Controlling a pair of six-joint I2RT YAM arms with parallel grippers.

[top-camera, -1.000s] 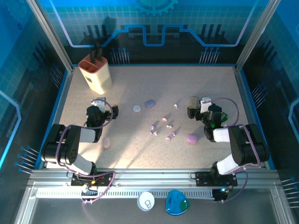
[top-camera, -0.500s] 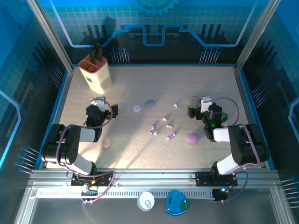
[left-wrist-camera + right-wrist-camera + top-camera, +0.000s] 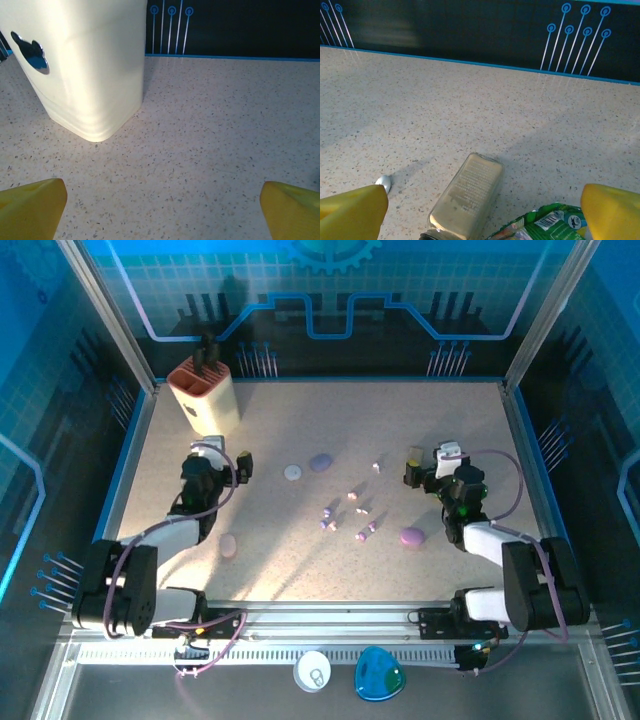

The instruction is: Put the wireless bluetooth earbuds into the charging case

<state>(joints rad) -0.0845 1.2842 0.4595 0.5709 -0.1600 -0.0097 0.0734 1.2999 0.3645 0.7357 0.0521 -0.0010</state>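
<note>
Several tiny earbuds (image 3: 352, 511) lie scattered in the middle of the table. One small pale bud (image 3: 384, 183) lies just beyond my right gripper's left finger. Pebble-shaped charging cases lie around them, all closed: a lavender one (image 3: 320, 462), a white one (image 3: 292, 472), a pink one (image 3: 228, 545) and a purple one (image 3: 412, 537). My left gripper (image 3: 224, 457) (image 3: 160, 220) stands open over bare tabletop, left of the cases. My right gripper (image 3: 430, 462) (image 3: 480, 220) is open too, right of the earbuds, holding nothing.
A cream holder (image 3: 205, 400) (image 3: 85, 65) stands at the back left, just ahead of the left gripper. A small glass bottle (image 3: 467, 197) lies on its side between the right fingers, beside a green packet (image 3: 545, 225). Blue-edged walls (image 3: 330, 378) ring the table.
Both arms have stretched out from their folded pose. The left gripper has shifted slightly toward the back, the right one slightly right. Both stayed open, and the earbuds and cases have not moved.
</note>
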